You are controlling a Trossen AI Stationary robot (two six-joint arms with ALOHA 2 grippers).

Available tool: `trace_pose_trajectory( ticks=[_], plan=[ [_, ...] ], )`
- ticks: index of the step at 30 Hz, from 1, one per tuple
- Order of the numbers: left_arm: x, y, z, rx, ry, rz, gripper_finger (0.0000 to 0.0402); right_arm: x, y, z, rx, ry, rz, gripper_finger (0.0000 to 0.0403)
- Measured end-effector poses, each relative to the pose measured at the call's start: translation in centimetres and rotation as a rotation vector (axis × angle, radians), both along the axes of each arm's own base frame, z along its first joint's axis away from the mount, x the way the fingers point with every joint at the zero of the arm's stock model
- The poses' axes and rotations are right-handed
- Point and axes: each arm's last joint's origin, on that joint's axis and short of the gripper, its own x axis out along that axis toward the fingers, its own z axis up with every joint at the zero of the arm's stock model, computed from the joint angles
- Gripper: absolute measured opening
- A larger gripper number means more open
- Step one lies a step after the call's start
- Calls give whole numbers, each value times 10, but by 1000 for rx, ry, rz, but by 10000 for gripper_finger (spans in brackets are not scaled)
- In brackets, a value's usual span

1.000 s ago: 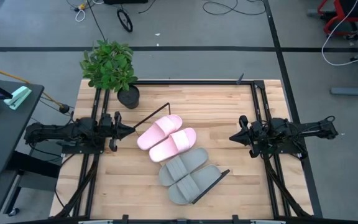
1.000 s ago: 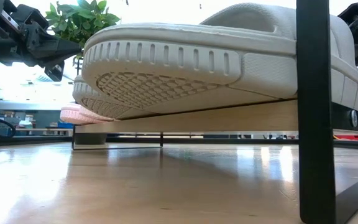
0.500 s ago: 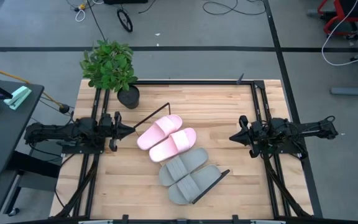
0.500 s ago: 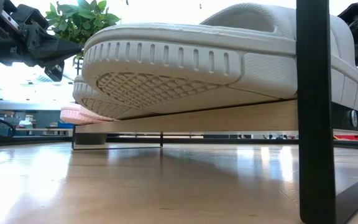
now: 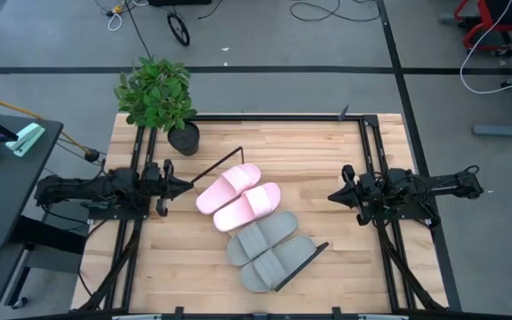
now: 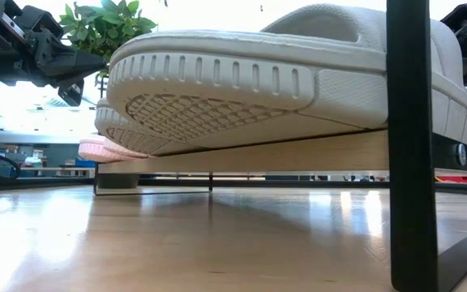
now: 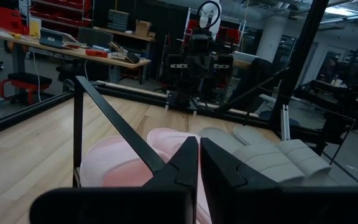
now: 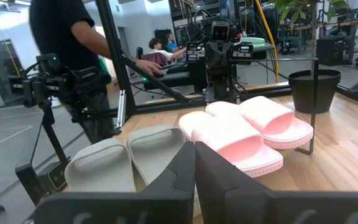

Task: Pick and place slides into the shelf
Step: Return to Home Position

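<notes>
Two pale pink slides (image 5: 238,197) and two grey slides (image 5: 269,250) lie side by side, soles down, on the shelf (image 5: 284,271), a light-wood board with dark wire frames at its ends (image 5: 302,264), set slantwise in the table's middle. In the low view a grey slide's sole (image 6: 242,89) rests on the board (image 6: 298,152). My left gripper (image 5: 188,185) is shut and empty at the table's left, just off the pink slides. My right gripper (image 5: 332,196) is shut and empty at the table's right. The slides also show in the left wrist view (image 7: 129,162) and right wrist view (image 8: 241,134).
A potted plant (image 5: 160,100) stands at the table's far left corner. Black frame rails (image 5: 373,169) run along the table's sides. A person (image 8: 73,37) stands beyond the table in the right wrist view. Bare tabletop (image 5: 336,151) lies at the far right and near left.
</notes>
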Motion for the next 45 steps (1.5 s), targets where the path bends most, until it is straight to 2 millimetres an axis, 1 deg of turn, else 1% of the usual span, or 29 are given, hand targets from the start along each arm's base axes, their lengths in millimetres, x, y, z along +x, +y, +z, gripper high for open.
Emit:
trace_pose_trajectory(
  ticks=[5, 16, 28, 39, 45],
  plan=[
    [0, 0, 0, 0, 0, 0, 19, 0, 0, 0, 0, 0, 0, 14],
    [0, 0, 0, -1, 0, 0, 36, 0, 0, 0, 0, 0, 0, 14],
    [0, 0, 0, 0, 0, 0, 21, 0, 0, 0, 0, 0, 0, 14],
    [0, 0, 0, 0, 0, 0, 36, 0, 0, 0, 0, 0, 0, 14],
    [0, 0, 0, 0, 0, 0, 30, 0, 0, 0, 0, 0, 0, 14]
  ],
)
